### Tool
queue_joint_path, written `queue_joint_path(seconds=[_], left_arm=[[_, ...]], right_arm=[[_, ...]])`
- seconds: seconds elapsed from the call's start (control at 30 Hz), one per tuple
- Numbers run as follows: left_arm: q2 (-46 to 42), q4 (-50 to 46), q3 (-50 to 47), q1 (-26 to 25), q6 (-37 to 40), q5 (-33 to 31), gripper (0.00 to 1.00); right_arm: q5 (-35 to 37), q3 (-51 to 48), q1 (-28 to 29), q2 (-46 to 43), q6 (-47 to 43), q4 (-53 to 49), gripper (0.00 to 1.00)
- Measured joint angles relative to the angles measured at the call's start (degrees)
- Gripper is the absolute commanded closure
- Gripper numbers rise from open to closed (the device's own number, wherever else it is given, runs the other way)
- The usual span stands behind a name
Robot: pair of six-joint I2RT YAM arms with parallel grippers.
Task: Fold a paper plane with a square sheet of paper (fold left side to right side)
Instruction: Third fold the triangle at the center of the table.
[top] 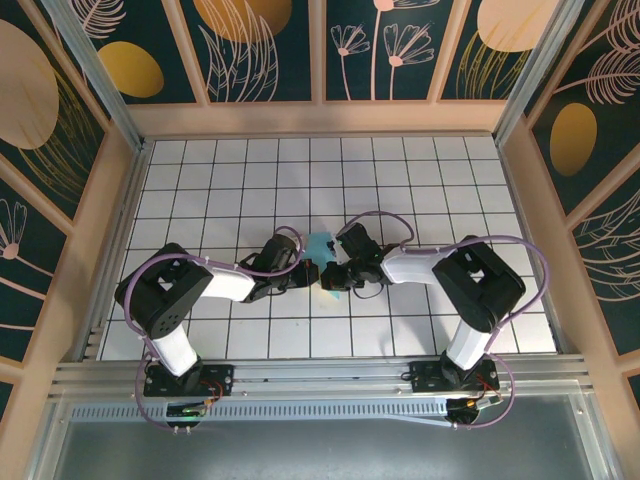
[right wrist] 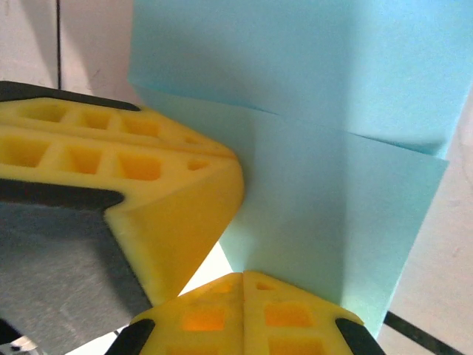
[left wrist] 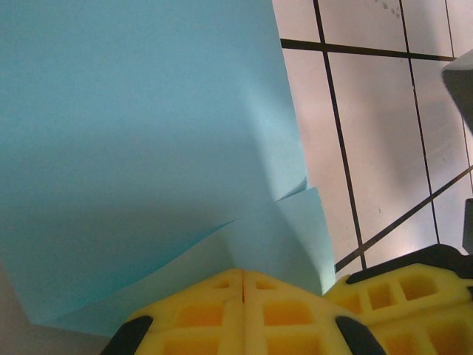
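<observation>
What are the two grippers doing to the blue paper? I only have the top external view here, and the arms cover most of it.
Observer: In the left wrist view, the left gripper is shut. Its pads are together with no gap, right at the edge of the square sheet of paper.
Operator: And the right one?
Observer: Its wrist view shows the right gripper shut too, with the paper's lower edge reaching its pads. I cannot tell whether either gripper actually pinches the paper.
Operator: Is the paper folded at all?
Observer: Yes. Both wrist views show overlapping layers, with one edge lying across another.
</observation>
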Motion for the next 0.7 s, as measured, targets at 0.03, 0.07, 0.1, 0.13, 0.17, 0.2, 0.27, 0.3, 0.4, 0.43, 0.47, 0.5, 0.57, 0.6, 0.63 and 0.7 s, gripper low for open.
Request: queue_joint_path(seconds=[0.03, 0.07, 0.1, 0.13, 0.17, 0.2, 0.27, 0.3, 0.4, 0.43, 0.47, 0.5, 0.57, 0.6, 0.63, 0.7], left_arm=[[0.00, -0.02, 0.00, 0.00, 0.00, -0.02, 1.00], [0.00, -0.04, 0.00, 0.00, 0.00, -0.02, 1.00], [0.00, -0.04, 0.00, 0.00, 0.00, -0.04, 1.00], [0.00, -0.07, 0.00, 0.00, 0.02, -0.07, 1.00], [0.00, -0.07, 0.00, -0.02, 0.02, -0.13, 1.00], [0.00, -0.07, 0.00, -0.07, 0.04, -0.22, 1.00], [0.00, -0.09, 0.02, -0.11, 0.22, -0.31, 1.00], [0.00, -0.15, 0.09, -0.15, 0.26, -0.37, 1.00], [0.04, -0.72, 0.37, -0.31, 0.68, -0.63, 1.00], [0.07, -0.90, 0.46, -0.33, 0.87, -0.68, 1.00], [0.07, -1.01, 0.52, -0.31, 0.92, -0.68, 1.00], [0.11, -1.05, 0.57, -0.33, 0.98, -0.68, 1.00], [0.13, -1.25, 0.68, -0.33, 1.07, -0.68, 1.00], [0.15, -1.29, 0.72, -0.33, 1.07, -0.68, 1.00], [0.15, -1.38, 0.76, -0.33, 1.07, -0.68, 1.00], [0.15, -1.44, 0.81, -0.33, 1.07, -0.68, 1.00]], right_arm=[[0.00, -0.02, 0.00, 0.13, 0.00, 0.02, 1.00], [0.00, -0.02, 0.00, 0.13, 0.00, 0.02, 1.00], [0.02, -0.04, 0.00, 0.13, 0.00, 0.02, 1.00], [0.02, -0.13, 0.00, 0.13, 0.00, 0.04, 1.00], [0.04, -0.22, 0.00, 0.11, 0.00, 0.17, 1.00], [0.04, -0.35, 0.00, 0.07, 0.00, 0.33, 1.00], [0.20, -0.90, 0.00, -0.26, 0.00, 0.90, 1.00], [0.22, -1.22, 0.02, -0.50, -0.02, 1.05, 1.00], [0.55, -2.29, 0.17, -1.57, -0.04, 0.98, 1.00], [0.66, -2.73, 0.26, -2.08, -0.04, 0.81, 1.00], [0.68, -3.15, 0.31, -2.60, -0.07, 0.46, 1.00], [0.72, -3.54, 0.33, -3.10, -0.09, 0.15, 1.00], [0.94, -4.35, 0.33, -4.15, -0.26, -0.70, 1.00], [1.09, -4.66, 0.33, -4.55, -0.42, -1.03, 1.00], [1.14, -4.96, 0.33, -4.92, -0.52, -1.29, 1.00], [1.38, -5.49, 0.33, -5.55, -0.81, -1.73, 1.00]])
